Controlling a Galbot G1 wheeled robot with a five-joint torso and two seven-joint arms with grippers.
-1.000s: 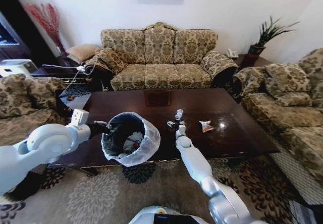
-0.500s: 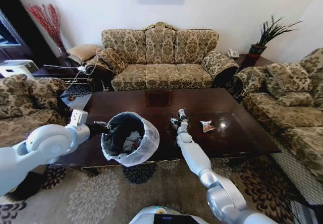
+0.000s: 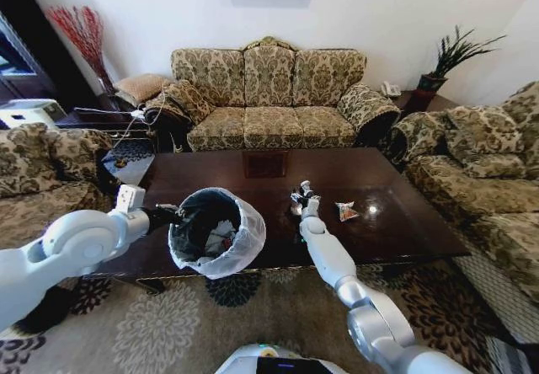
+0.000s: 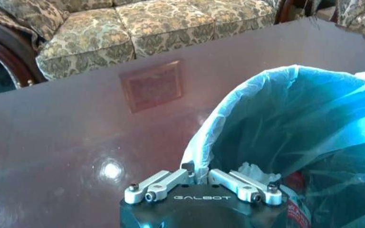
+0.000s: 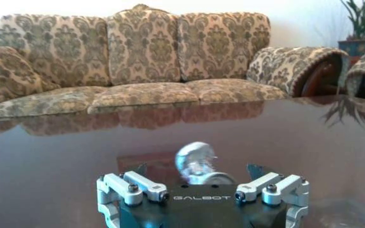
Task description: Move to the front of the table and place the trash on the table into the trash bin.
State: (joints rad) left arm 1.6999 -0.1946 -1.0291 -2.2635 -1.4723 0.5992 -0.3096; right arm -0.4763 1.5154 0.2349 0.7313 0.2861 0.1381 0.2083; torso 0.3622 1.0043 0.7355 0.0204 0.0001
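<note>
Two arms: you have both reaching forward over the near edge of the table (image 3: 396, 214).
Left gripper (image 4: 200, 176): your near-left pincer is pinched shut on the bag-lined rim of the trash bin (image 3: 217, 231), holding the bin at the table's near-left edge; in the left wrist view its fingers (image 4: 169, 179) meet on the folded plastic.
Trash bin: you see a round black bin with a translucent white liner, its mouth tilted toward the table's middle; white crumpled paper and a piece with red on it lie inside.
Right gripper (image 3: 301, 201): your right arm stretches from the lower right to the table's middle, and the pincer sits right at a crushed clear cup (image 5: 195, 165). In the right wrist view the jaws stand spread, one on each side of the cup, and you cannot tell if either pad touches it.
Crushed clear cup: it lies on the glossy dark top, just right of the bin.
Snack wrapper (image 3: 345, 211): you find it lying on the table a little to the right of the right gripper, apart from it.
Table: dark brown and reflective, with a square inlay (image 3: 264, 163) toward its far side.
Sofa (image 3: 269, 96): a patterned three-seater stands beyond the table against the wall.
</note>
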